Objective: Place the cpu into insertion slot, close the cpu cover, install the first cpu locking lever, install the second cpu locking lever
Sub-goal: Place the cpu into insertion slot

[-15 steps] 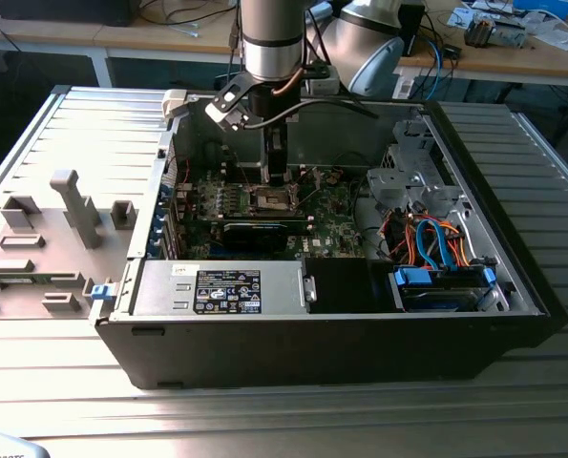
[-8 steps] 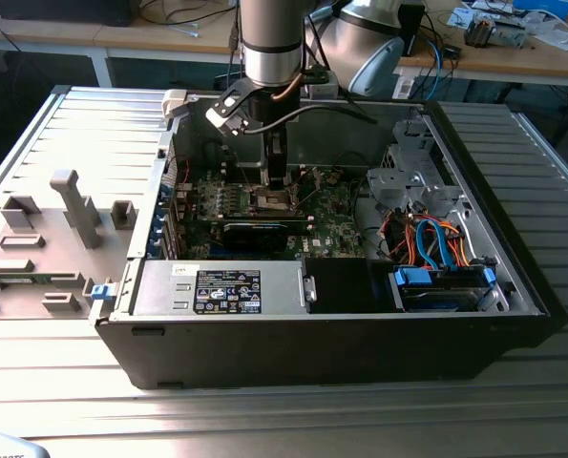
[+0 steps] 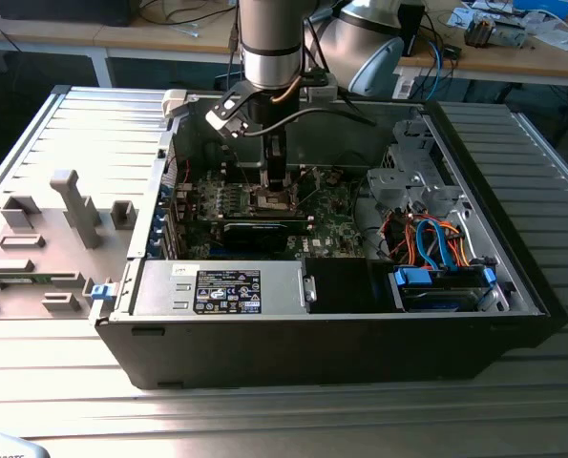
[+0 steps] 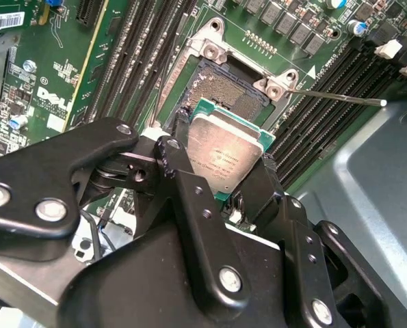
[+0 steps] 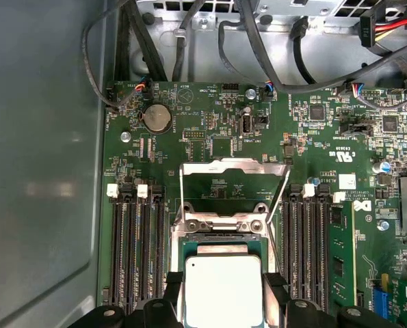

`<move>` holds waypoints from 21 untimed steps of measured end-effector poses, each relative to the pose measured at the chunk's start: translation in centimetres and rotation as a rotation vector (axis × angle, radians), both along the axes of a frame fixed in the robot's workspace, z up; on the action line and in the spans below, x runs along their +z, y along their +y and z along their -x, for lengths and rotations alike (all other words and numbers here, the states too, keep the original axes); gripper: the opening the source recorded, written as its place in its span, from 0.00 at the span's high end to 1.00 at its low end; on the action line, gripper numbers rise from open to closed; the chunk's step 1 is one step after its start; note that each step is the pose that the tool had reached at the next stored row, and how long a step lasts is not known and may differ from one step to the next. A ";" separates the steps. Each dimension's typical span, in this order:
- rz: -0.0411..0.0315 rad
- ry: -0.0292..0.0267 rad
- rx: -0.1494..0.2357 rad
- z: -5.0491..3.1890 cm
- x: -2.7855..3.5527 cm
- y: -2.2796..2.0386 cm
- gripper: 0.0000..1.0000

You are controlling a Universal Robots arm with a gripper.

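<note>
cpu (image 5: pixel 222 290): one edge cut off in the first wrist view.
insertion slot (image 3: pixel 261 198): exterior view, 12 o'clock of the black card (image 3: pixel 255 232), mostly blocked by the gripper (image 3: pixel 277 186).

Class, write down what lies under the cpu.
Under the cpu lies the insertion slot; its brownish contact field shows past one edge. The rest is covered by the chip and the gripper.

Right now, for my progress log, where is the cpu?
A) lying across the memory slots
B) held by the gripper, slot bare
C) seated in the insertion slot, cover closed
B: the gripper clamps the cpu, and the insertion slot shows its bare contact field.
</note>
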State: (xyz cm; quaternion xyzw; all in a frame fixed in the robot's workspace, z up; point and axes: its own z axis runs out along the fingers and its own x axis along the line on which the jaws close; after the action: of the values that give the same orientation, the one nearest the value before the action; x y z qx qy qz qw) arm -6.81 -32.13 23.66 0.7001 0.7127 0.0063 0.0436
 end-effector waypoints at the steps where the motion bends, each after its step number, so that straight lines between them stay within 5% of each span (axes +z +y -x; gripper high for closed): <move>1: -0.0001 -0.0001 0.000 0.00 -0.02 0.00 0.45; 9: -0.0002 -0.0001 0.000 0.00 -0.67 0.00 0.45; 11: -0.0003 -0.0002 0.000 0.08 -2.00 0.00 0.45; 21: -0.0003 -0.0001 0.000 0.10 -2.13 0.01 0.45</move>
State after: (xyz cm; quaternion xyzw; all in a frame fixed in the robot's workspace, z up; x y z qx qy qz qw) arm -6.91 -32.12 21.53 0.7001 0.7127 0.0064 0.0435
